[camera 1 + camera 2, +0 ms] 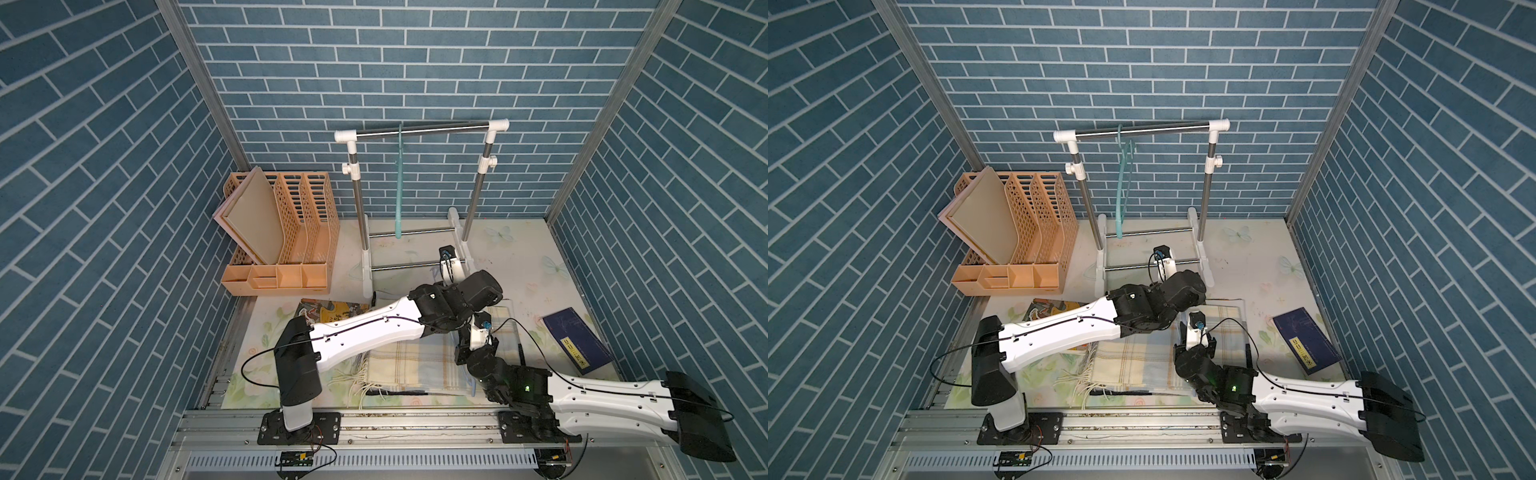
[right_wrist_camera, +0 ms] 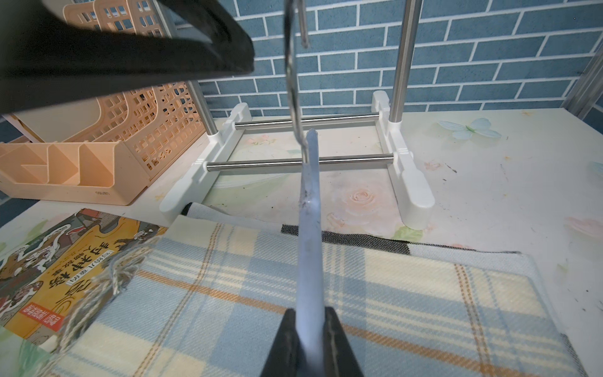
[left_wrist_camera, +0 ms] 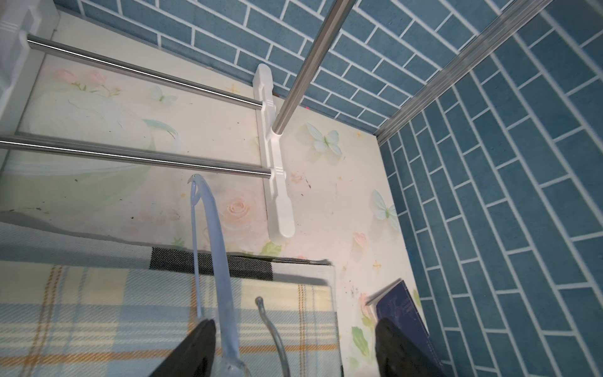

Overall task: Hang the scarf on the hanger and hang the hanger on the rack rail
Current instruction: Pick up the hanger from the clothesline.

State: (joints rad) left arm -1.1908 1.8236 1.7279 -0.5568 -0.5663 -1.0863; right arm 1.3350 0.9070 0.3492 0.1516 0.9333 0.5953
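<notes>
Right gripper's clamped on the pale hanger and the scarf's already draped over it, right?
No. The right gripper is clamped on the pale hanger, but the scarf lies flat on the table under it, as the right wrist view shows.

Peach file organizer [image 1: 286, 232] with a couple tan boards [image 1: 249, 216] leaning in it, steel rack [image 1: 419, 126] at the back, plus a picture book [image 1: 332, 311] and a navy book [image 1: 577, 340] just lying on the floral worktop [image 1: 519, 257].

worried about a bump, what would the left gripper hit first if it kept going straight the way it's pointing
Probably the pale hanger, which lies inside the open left gripper; past it, the plaid scarf below. Depth is hard to judge.
</notes>
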